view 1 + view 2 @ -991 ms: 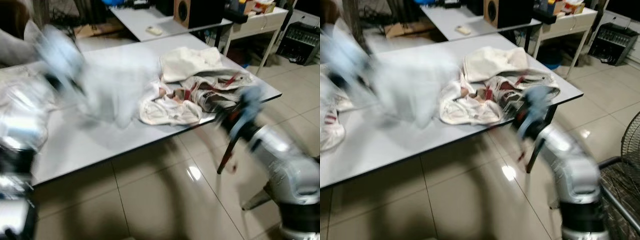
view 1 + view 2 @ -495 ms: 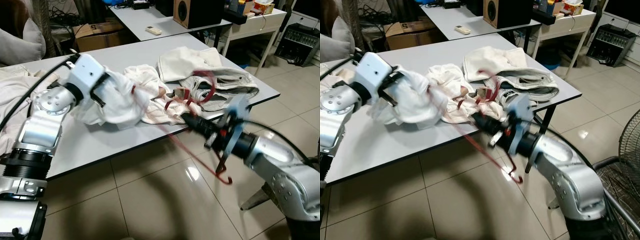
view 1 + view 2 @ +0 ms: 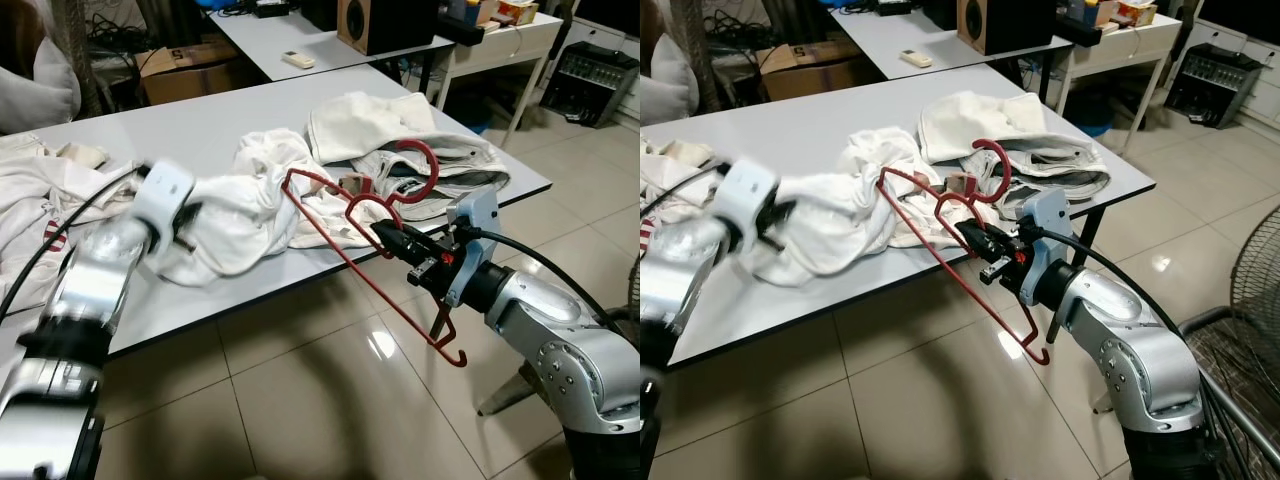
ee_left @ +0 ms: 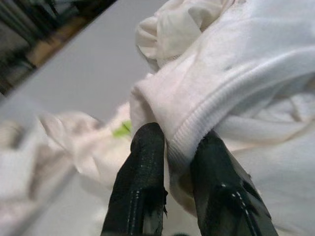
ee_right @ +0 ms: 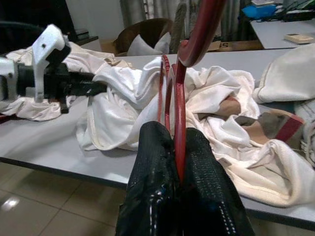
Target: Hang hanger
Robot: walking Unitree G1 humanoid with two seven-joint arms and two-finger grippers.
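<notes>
The right gripper (image 3: 385, 232), centre-right of the frame, is pinching the red hanger (image 3: 345, 215) at its neck, holding it clear of the table (image 3: 200, 125) edge; the left gripper (image 4: 172, 162), centre-left, is clamping the ribbed hem of the white garment (image 3: 235, 215), probably presenting an opening for the hanger.

White table with heaped laundry

The white table (image 3: 190, 125) stands on a glossy tiled floor (image 3: 300, 400) and carries several garments: a crumpled white sweatshirt (image 3: 250, 205) near the front edge, a cream folded piece (image 3: 365, 122) toward the far right corner, a grey-white garment (image 3: 455, 165) beside it that touches the right edge, and more white clothing (image 3: 35, 185) at the left end, possibly with red print, though blur makes that uncertain.
</notes>
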